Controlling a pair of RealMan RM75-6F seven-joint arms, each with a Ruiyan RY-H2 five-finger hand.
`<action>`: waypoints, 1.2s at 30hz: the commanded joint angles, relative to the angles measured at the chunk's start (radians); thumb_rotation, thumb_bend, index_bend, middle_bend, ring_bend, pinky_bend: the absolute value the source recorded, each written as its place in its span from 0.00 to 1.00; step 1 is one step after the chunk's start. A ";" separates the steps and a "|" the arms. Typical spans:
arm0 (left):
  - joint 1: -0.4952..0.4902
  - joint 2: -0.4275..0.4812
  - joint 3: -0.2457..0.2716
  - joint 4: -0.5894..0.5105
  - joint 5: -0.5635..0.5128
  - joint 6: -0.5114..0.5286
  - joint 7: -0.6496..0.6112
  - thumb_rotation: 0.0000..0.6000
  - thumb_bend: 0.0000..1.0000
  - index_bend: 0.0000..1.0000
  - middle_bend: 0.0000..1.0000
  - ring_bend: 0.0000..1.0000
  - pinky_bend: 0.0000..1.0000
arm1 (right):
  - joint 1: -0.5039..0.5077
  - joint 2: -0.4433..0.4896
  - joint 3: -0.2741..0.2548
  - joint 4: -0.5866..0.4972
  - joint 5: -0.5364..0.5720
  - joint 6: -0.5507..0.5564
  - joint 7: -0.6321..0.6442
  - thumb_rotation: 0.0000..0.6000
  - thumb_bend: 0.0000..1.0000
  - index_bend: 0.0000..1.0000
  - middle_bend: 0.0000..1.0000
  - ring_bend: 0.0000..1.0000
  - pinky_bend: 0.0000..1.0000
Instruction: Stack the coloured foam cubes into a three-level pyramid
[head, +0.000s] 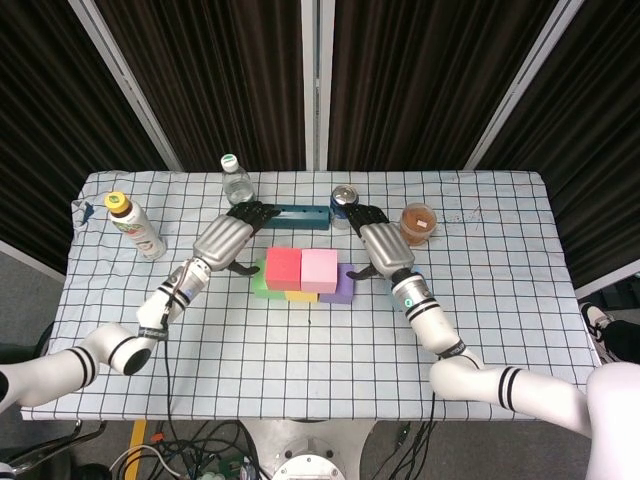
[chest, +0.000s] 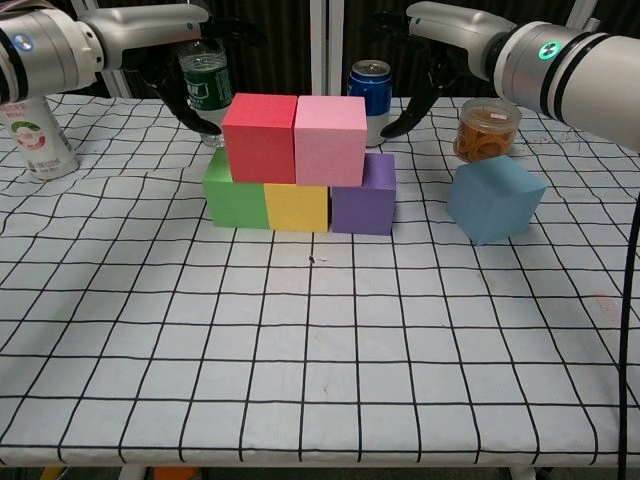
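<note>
Dark pleated curtains (head: 240, 80) with pale metal posts (head: 318, 85) behind checked-cloth table (head: 300, 350); grey floor, tangled cables (head: 200, 462) below table.
</note>
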 joint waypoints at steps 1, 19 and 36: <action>0.033 0.033 0.010 -0.032 0.001 0.039 0.012 1.00 0.13 0.08 0.04 0.02 0.09 | -0.051 0.083 -0.018 -0.085 -0.023 0.023 0.016 1.00 0.00 0.00 0.04 0.00 0.00; 0.319 0.294 0.061 -0.278 -0.067 0.286 0.024 1.00 0.13 0.08 0.04 0.02 0.09 | -0.189 0.302 -0.192 -0.021 -0.353 -0.140 0.295 1.00 0.00 0.00 0.11 0.00 0.00; 0.420 0.309 0.070 -0.300 -0.061 0.326 -0.029 1.00 0.13 0.08 0.04 0.02 0.09 | -0.127 0.154 -0.265 0.262 -0.621 -0.138 0.515 1.00 0.00 0.00 0.15 0.00 0.00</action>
